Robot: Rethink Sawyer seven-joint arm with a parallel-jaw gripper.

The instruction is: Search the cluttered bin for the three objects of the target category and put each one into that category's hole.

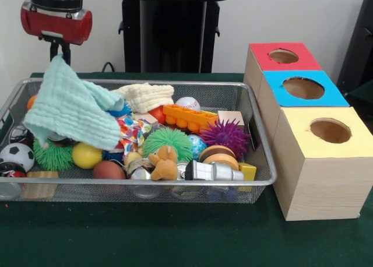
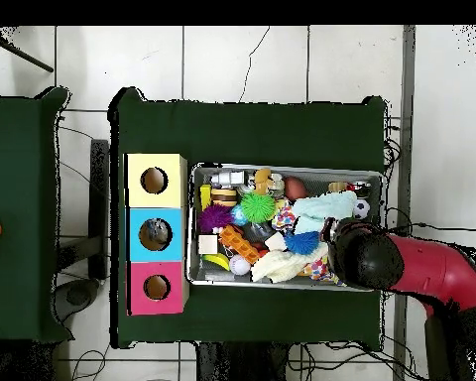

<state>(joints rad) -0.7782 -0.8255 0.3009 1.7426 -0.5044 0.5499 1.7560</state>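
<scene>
The claw (image 1: pixel 60 58) hangs over one end of the bin (image 1: pixel 256 140), pinched shut on the top corner of a mint cloth (image 1: pixel 70 109), which it holds lifted. The cloth drapes down from the claw, its lower edge resting on the toys. Directly below it sit a green spiky ball (image 1: pixel 51 155), a yellow ball (image 1: pixel 87 155) and a soccer ball (image 1: pixel 16 156). Further from the claw, toward the bin's other end, lie a cream cloth (image 1: pixel 144 95), an orange block (image 1: pixel 187 117) and a purple spiky ball (image 1: pixel 226 136). Beyond that end stand three boxes (image 1: pixel 319 162) with holes: red, blue, yellow. In the overhead view the arm (image 2: pixel 420 273) covers the claw.
</scene>
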